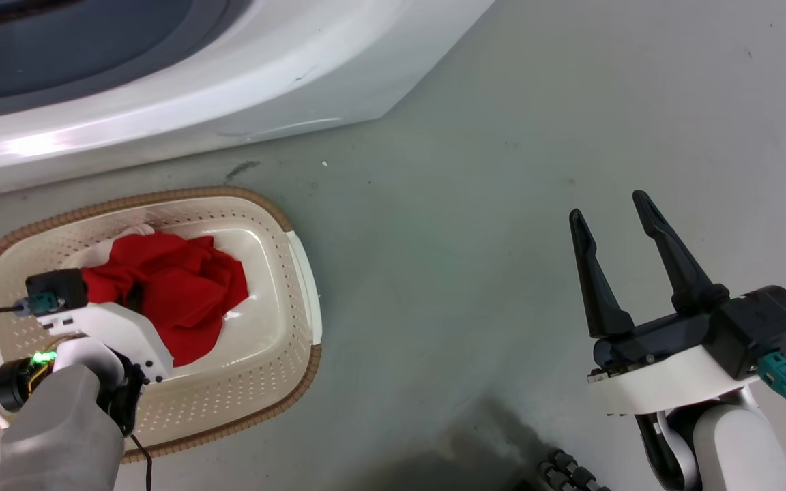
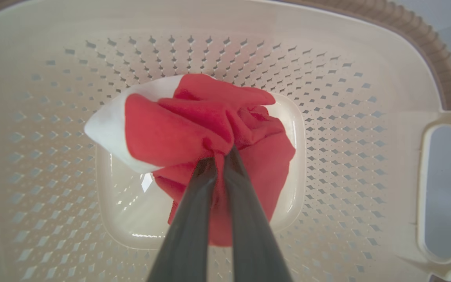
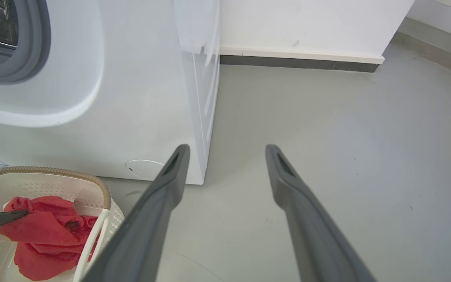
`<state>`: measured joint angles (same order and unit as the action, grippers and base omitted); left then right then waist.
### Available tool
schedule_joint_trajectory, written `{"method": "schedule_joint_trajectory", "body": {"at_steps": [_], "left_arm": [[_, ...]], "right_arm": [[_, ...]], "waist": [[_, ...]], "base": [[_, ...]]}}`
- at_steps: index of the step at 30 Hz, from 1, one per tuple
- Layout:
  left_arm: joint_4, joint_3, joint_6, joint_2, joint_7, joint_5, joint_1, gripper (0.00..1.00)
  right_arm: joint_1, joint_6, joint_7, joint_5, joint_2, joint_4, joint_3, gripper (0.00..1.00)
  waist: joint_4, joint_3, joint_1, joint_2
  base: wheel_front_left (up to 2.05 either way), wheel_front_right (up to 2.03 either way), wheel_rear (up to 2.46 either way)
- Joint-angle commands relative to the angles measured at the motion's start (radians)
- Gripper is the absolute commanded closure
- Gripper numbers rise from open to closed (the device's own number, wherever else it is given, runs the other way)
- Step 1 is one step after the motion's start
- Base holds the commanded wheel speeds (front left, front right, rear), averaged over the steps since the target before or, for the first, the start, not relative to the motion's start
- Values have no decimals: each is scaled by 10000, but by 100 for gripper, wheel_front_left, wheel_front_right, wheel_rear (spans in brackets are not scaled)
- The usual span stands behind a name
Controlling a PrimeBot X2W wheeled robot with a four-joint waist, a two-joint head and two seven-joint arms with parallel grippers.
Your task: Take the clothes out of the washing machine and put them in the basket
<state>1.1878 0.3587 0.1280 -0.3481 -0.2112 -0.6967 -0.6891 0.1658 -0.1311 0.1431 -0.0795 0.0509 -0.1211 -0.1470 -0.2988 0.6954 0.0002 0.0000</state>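
- Left gripper point(image 2: 220, 156): fingers almost together, pinching a fold of the clothes point(image 2: 194, 121) low inside the basket point(image 1: 277, 341).
- Basket on the floor point(image 1: 468, 239) at the left of the scene, just on the near side of the washing machine point(image 1: 161, 116).
- Step in hand, judged: letting the garment go.
- Part the fingers fully while low over the middle of the basket, to drop the bundle onto the bottom and not across the brown rim point(image 1: 229, 193).
- Then lift straight up, slowly. Watch for soft fabric catching on a fingertip and trailing back out.
- Right gripper point(image 1: 607, 205): spread wide, holding nothing, above bare floor well to the right. No need to bring it in for this step.
- Hard to tell: bundle resting on the basket bottom, or hanging just above it.
- White cloth peeking out beside the red in the left wrist view; cannot tell whether one garment or two.
- Left fingertips buried under red folds in the head view.
- Drum cut off, with little more than the grey porthole rim point(image 3: 33, 58) in frame; no telling of more laundry inside.
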Motion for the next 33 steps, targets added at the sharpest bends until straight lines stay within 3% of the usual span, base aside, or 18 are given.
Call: {"method": "schedule_joint_trajectory", "body": {"at_steps": [1,12,13,14,15,27,33], "left_arm": [[95,15,9,-59,27,-41,-216,100],[603,380,30,-60,128,-120,-777,100],[612,435,31,-16,119,-138,-760,91],[617,499,31,32,123,-146,-719,40],[602,535,31,54,61,-183,-672,0],[216,704,23,454,-539,-272,373,0],[-1275,87,-286,485,-538,304,1066,0]], "right_arm": [[190,7,69,-29,-12,-31,-24,0],[297,7,155,-48,-12,95,-108,0],[312,7,166,-44,-12,106,-101,0],[309,7,167,-56,-12,132,-78,0],[314,7,162,-46,-10,161,-47,0],[58,7,84,36,-9,723,116,0],[-287,7,-161,175,-7,868,303,0]], "waist": [[-128,280,-2,0],[-125,524,-2,0],[-103,469,-2,0],[-77,400,-2,0],[-50,315,-2,0],[438,-2092,-2,0],[793,-3365,-2,0]], "base": [[0,0,0],[0,0,0],[0,0,0],[0,0,0],[0,0,0],[0,0,0],[0,0,0]]}}
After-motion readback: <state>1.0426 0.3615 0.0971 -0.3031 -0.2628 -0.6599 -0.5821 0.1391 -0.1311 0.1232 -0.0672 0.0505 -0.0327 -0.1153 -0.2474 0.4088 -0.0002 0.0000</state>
